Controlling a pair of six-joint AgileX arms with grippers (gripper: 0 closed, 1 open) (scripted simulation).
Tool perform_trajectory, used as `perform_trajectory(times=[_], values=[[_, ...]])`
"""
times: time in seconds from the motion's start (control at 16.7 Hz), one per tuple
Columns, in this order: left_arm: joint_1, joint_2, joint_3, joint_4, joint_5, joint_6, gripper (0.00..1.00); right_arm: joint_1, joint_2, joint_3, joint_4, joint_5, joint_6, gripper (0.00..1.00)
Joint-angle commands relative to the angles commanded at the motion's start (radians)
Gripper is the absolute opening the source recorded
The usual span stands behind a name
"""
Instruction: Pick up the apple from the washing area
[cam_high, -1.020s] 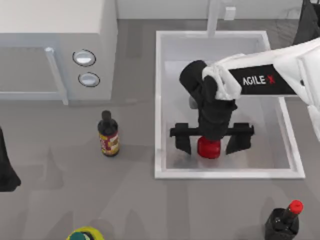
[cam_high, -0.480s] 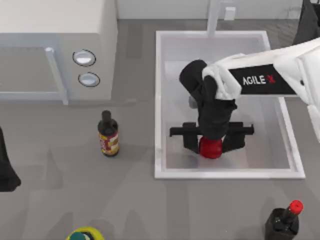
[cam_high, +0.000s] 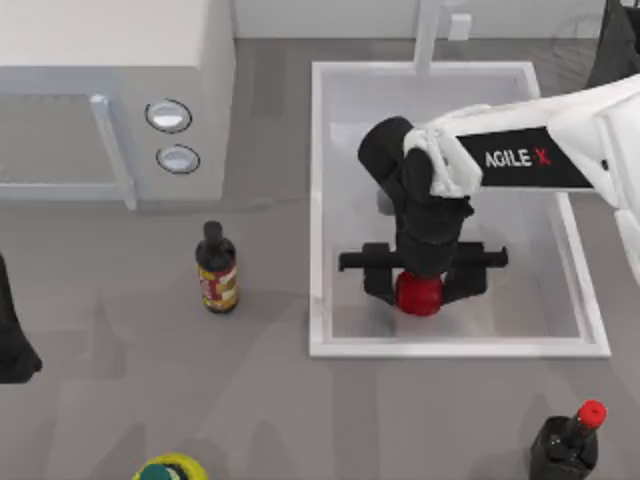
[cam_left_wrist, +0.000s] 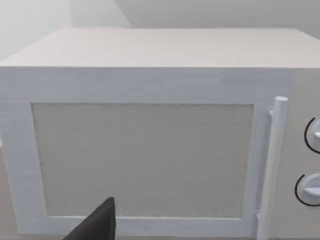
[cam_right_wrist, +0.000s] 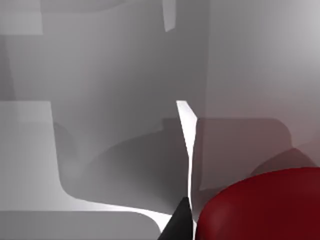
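The red apple (cam_high: 418, 293) sits near the front of the white washing area, a sink basin (cam_high: 316, 200) with a faucet post (cam_high: 427, 35) at its far short side. My right gripper (cam_high: 420, 288) reaches down into the basin and is shut on the apple, one black finger (cam_high: 378, 287) pressed against each side. In the right wrist view the apple (cam_right_wrist: 260, 207) bulges dark red beside a fingertip (cam_right_wrist: 179, 222), with the basin's wall behind. My left arm (cam_high: 12, 340) is parked at the table's left edge, facing the microwave (cam_left_wrist: 150, 150).
A white microwave (cam_high: 110, 90) with two round knobs stands at the back left. A dark bottle with a yellow-red label (cam_high: 216, 270) stands left of the sink. A red-capped dark bottle (cam_high: 568, 440) is at the front right, a yellow-green object (cam_high: 172, 468) at the front edge.
The right gripper's fingers have closed from wide apart onto the apple's sides. The apple and gripper have shifted very slightly. The left arm has not moved.
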Motion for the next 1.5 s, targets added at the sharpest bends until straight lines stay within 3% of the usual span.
perform_trajectory(times=[0.24, 0.72, 0.9, 1.5], values=[[0.0, 0.0, 0.0, 0.0, 0.0, 0.0, 1.0, 0.002, -0.001, 0.152, -0.154, 0.0, 0.002, 0.0], [0.0, 0.0, 0.0, 0.0, 0.0, 0.0, 1.0, -0.001, -0.053, 0.67, -0.755, -0.001, -0.001, 0.0], [0.0, 0.0, 0.0, 0.0, 0.0, 0.0, 1.0, -0.004, -0.08, 0.804, -0.895, -0.001, -0.005, 0.0], [0.0, 0.0, 0.0, 0.0, 0.0, 0.0, 1.0, -0.061, -0.142, 0.776, -0.905, -0.005, -0.064, 0.0]])
